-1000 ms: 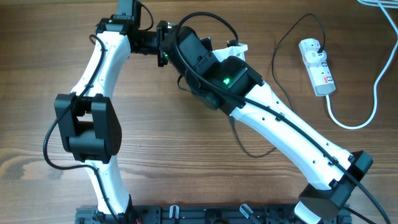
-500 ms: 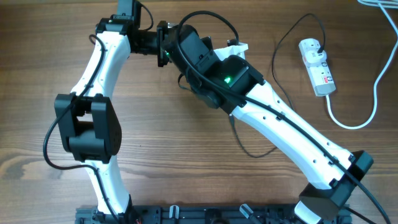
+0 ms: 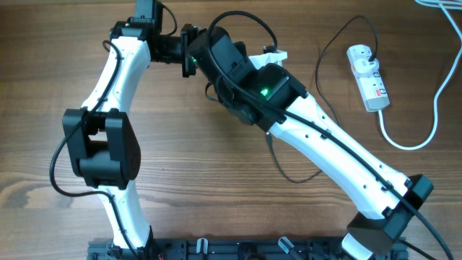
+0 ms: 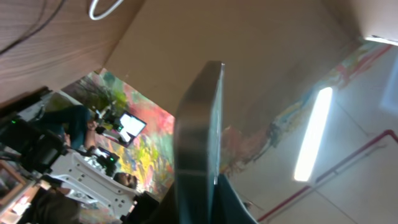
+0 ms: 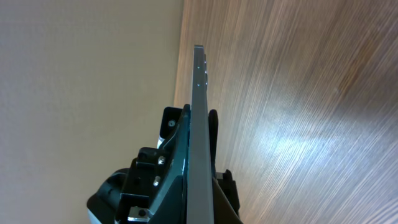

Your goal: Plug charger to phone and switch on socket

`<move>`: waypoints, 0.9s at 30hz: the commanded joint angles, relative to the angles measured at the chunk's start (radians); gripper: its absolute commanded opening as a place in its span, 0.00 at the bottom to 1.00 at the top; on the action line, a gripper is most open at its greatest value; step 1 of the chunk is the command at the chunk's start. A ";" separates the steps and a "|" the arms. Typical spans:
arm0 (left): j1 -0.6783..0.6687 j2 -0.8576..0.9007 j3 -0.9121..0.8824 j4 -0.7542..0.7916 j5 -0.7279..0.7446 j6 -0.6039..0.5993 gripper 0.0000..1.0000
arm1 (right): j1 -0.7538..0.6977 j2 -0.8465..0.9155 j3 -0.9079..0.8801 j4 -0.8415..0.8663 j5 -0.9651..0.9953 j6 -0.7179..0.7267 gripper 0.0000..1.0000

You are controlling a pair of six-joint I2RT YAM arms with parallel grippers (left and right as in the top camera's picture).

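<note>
Up at the far middle of the table [image 3: 216, 180], left arm [image 3: 119, 65] and right arm [image 3: 339, 155] nose to nose.

On the right wrist view: right gripper [image 5: 200, 146] clamped hard on the phone [image 5: 198, 74], jaws pressed to both flat faces. Slab turned edge-on, pointing away over the wood.

Over to the left wrist view: phone edge-on here too, standing up out of the left gripper [image 4: 200, 202], jaws pinched together on its lower end. Gripped by both at once.

From overhead, hard to pick out the phone at all. Buried under the arms, probably just where the two heads meet.

Off at the far right, well apart from all that: socket [image 3: 368, 85] lying flat on the wood. Plugged into its far end, the charger [image 3: 322, 68], thin and black, looping left and down across the table and slipping under the right arm. Tip hidden.

Curling off the socket's near end and up along the right edge, thick white cord [image 3: 426, 126].
</note>
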 commanded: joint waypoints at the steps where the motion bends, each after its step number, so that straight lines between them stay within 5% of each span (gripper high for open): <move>1: -0.007 -0.039 0.000 0.003 0.021 0.013 0.04 | 0.011 0.016 -0.002 -0.020 -0.055 -0.062 0.06; 8: -0.007 -0.039 0.000 0.003 0.021 0.013 0.04 | 0.011 0.016 -0.002 -0.035 -0.055 -0.064 0.11; 12: -0.007 -0.039 0.000 0.003 0.021 0.013 0.04 | 0.011 0.016 -0.002 -0.041 -0.054 -0.103 0.26; 15: -0.007 -0.039 0.000 0.003 0.021 0.013 0.04 | 0.011 0.013 -0.002 -0.042 -0.046 -0.168 0.38; 27: -0.007 -0.039 0.000 0.021 -0.111 0.013 0.04 | 0.003 -0.098 -0.002 -0.047 -0.001 -0.523 0.54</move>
